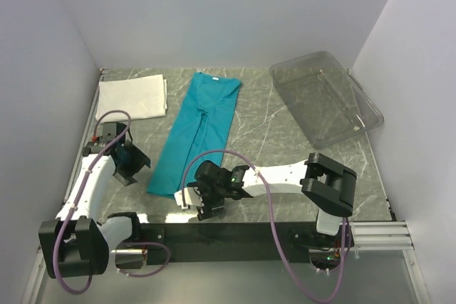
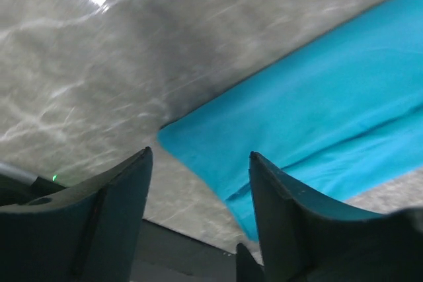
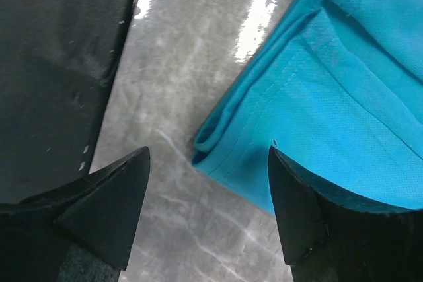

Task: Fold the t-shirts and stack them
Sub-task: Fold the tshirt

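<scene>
I count two shirts out there: one teal shirt point(image 1: 203, 129), one white shirt point(image 1: 132, 96). One tray point(image 1: 326, 99), just the one. And two grippers: left gripper point(image 2: 198, 186), right gripper point(image 3: 208, 186).

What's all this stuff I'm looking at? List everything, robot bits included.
teal-blue t-shirt: one, teal-blue, folded into a long strip, middle of the table
white t-shirt: one, white, folded, far left
clear plastic tray: one, clear, far right, nothing in it
table: one, grey marbled
cables: two, purple, one looping off each arm
left gripper: one, black, open, at the teal shirt's near left corner
right gripper: one, black, open, at its near right corner
</scene>
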